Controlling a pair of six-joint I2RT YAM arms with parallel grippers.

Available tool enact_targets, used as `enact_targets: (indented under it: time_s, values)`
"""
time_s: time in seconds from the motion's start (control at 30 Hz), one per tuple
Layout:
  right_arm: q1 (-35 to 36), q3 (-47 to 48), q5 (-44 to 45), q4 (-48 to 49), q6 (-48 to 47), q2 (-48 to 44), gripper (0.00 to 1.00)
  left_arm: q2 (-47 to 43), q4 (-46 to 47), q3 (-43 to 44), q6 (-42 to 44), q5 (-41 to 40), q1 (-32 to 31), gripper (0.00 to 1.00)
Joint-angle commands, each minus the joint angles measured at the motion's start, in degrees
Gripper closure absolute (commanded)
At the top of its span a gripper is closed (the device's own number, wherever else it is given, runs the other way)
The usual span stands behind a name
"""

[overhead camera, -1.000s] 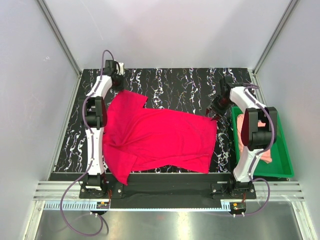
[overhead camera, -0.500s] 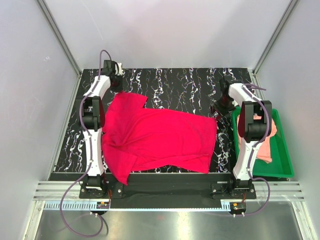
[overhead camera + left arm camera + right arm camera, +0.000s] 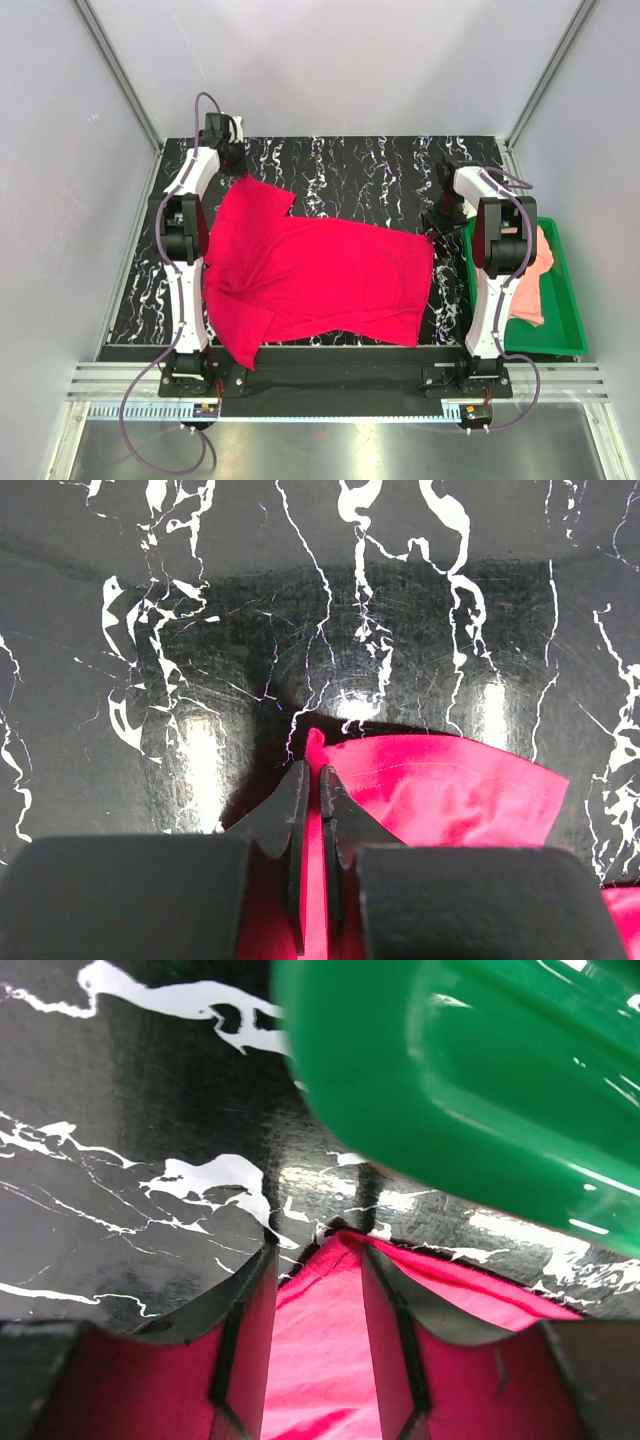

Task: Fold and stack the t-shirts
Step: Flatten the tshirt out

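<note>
The large crimson-red t-shirt [image 3: 320, 275] lies spread on the black marbled table, its collar end to the left. My left gripper [image 3: 237, 165] is at the shirt's far left corner. In the left wrist view that gripper [image 3: 313, 770] is shut on a thin fold of red cloth [image 3: 450, 790]. My right gripper [image 3: 437, 222] is at the shirt's far right corner. In the right wrist view it [image 3: 318, 1250] stands open, its fingers straddling the pointed red corner [image 3: 320, 1330]. The salmon-pink t-shirt [image 3: 528, 285] lies crumpled in the tray.
A green plastic tray [image 3: 570, 320] stands at the table's right edge, right beside my right gripper, and its rim [image 3: 480, 1080] looms close in the right wrist view. Grey walls enclose the table. Bare marbled surface [image 3: 370, 170] stretches behind the shirt.
The left jaws have closed on the shirt's far left corner. The right arm has swung in over the tray's left side, uncovering more of the pink shirt.
</note>
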Motion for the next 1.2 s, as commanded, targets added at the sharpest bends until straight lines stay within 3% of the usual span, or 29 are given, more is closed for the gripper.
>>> enact_targets:
  time_s: [0.0, 0.2, 0.23, 0.27, 0.33, 0.5, 0.77, 0.9, 1.07, 1.17]
  values:
    - [0.2, 0.9, 2.1, -3.0, 4.6, 1.4, 0.56, -4.7, 1.7, 2.3, -0.6, 1.9, -0.2, 1.00]
    - [0.2, 0.2, 0.8, -2.8, 6.8, 3.0, 0.73, -5.8, 1.8, 2.8, -1.2, 2.6, -0.1, 1.00]
    - [0.4, 0.1, 0.6, -2.5, 6.9, 3.1, 0.78, -6.2, 1.9, 3.1, -1.5, 2.7, -0.1, 1.00]
    - [0.3, 0.2, 0.8, -2.1, 6.8, 3.1, 0.92, -6.3, 1.9, 3.5, -1.8, 2.9, -0.1, 1.00]
    - [0.3, 1.9, 1.8, -2.1, 4.6, 2.9, 1.00, -6.9, 2.2, 5.1, -2.6, 3.8, 0.0, 1.00]
    - [0.4, 8.8, 5.1, -1.1, -2.7, 1.8, 1.00, -9.3, 6.5, 8.6, -6.1, 6.2, 0.5, 1.00]
    - [0.3, 24.7, 6.8, 13.3, -14.8, -2.5, 1.00, -17.0, 28.2, 11.0, -16.3, 11.0, 1.8, 1.00]
    - [0.3, 27.4, 5.3, 23.1, -23.2, -9.2, 1.00, -19.1, 31.1, 21.4, -19.4, 14.2, 4.7, 1.00]
    - [0.4, 24.6, 8.4, 32.5, -29.5, -18.3, 1.00, -27.2, 37.6, 19.8, -21.6, 14.2, 7.2, 1.00]
    - [0.3, 26.6, 8.9, 30.7, -32.0, -21.9, 1.00, -29.0, 37.7, 23.9, -25.3, 15.2, 10.6, 1.00]
